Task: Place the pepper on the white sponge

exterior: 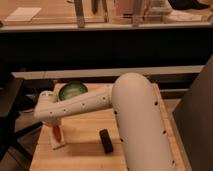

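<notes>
The red-orange pepper (58, 133) hangs or stands nearly upright at the left of the wooden table (85, 145), directly under the end of my white arm. The white sponge (57, 144) lies right below it; the pepper's lower end is at the sponge, and I cannot tell whether it touches. My gripper (55, 126) is at the arm's left end, just above the pepper, mostly hidden by the wrist.
A green bowl (72, 90) sits at the table's back left, behind the arm. A small black block (106, 141) lies on the table to the right of the sponge. My thick white arm (135, 120) crosses the table's right half. A dark counter runs behind.
</notes>
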